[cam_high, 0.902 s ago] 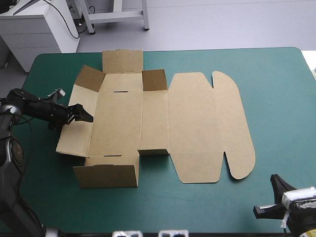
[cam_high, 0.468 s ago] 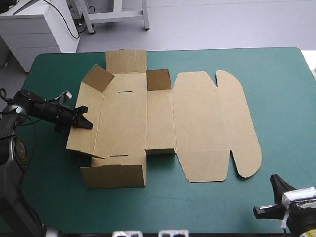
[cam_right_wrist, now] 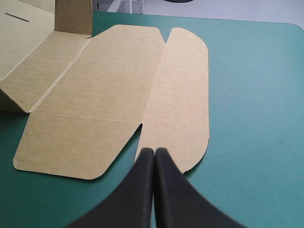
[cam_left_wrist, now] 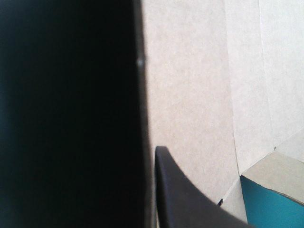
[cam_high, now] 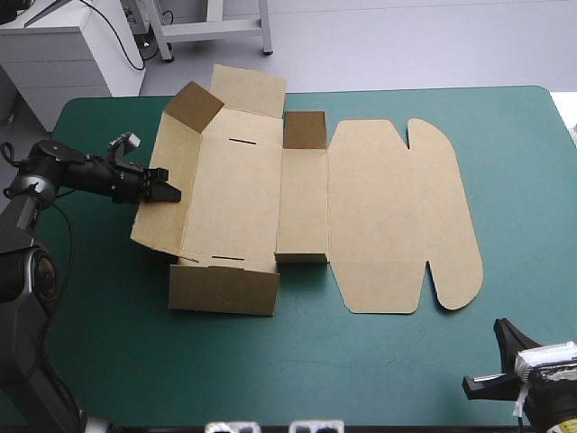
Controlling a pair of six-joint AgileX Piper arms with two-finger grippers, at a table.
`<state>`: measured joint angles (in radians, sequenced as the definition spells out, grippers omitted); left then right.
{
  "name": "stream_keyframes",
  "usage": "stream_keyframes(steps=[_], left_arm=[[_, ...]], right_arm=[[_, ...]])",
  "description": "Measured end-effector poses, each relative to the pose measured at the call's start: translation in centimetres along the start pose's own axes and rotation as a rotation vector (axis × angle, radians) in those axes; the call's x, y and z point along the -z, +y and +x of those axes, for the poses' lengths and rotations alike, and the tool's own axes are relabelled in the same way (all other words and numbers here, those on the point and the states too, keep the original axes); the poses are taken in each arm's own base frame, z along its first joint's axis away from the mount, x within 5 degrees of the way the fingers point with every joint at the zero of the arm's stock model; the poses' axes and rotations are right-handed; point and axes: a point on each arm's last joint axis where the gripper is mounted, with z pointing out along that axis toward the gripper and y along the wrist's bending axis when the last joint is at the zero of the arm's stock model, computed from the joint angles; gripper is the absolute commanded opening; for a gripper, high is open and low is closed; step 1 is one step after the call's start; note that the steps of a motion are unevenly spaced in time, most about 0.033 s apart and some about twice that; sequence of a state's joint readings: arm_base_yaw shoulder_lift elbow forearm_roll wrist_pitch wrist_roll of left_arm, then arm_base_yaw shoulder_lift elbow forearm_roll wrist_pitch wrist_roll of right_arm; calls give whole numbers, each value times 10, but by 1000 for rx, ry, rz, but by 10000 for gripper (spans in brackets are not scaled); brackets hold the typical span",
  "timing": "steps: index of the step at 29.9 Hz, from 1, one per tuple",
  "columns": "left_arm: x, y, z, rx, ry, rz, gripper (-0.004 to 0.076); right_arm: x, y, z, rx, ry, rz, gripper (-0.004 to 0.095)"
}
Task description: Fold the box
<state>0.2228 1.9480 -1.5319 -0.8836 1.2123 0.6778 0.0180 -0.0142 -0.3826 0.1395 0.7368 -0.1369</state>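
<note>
1. High view: the brown box (cam_high: pixel 379 207) lies opened out on the teal-green worktop (cam_high: pixel 514 153), left of centre. The left gripper (cam_high: pixel 164 192) meets its left wall (cam_high: pixel 160 225). Since just before, the whole sheet has slid right and away. The left wall now stands steeper and the near flap (cam_high: pixel 222 290) is upright, so I judge the folding is under way. The lid (cam_high: pixel 397 216) is flat.
2. Left wrist view: one black finger lies against the wall's inner face. The gripper looks clamped on that wall.
3. Right wrist view: the right gripper (cam_right_wrist: pixel 154 153) has its fingers pressed together, empty, short of the lid's rounded edge.
</note>
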Motion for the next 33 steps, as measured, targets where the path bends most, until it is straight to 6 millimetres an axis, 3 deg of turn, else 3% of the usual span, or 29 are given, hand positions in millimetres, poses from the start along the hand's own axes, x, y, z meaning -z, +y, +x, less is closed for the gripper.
stream_keyframes(steps=[9, 12, 17, 22, 33], left_arm=[[13, -108, -51, -406, -23, -178, -1], [10, -147, -57, -536, -37, -205, -1], [1, -194, -55, -723, -30, -275, -1], [-15, -223, -45, -890, 16, -324, -1], [-54, -259, -28, -1223, 103, -407, -9]], right_arm=[[0, 0, 0, 0, -1, 0, -20], [0, 0, 0, 1, -1, 1, -20], [0, 0, 0, 1, -3, 1, -20], [0, 0, 0, 1, -3, 1, -20], [0, 0, 0, 1, -3, 1, -20]])
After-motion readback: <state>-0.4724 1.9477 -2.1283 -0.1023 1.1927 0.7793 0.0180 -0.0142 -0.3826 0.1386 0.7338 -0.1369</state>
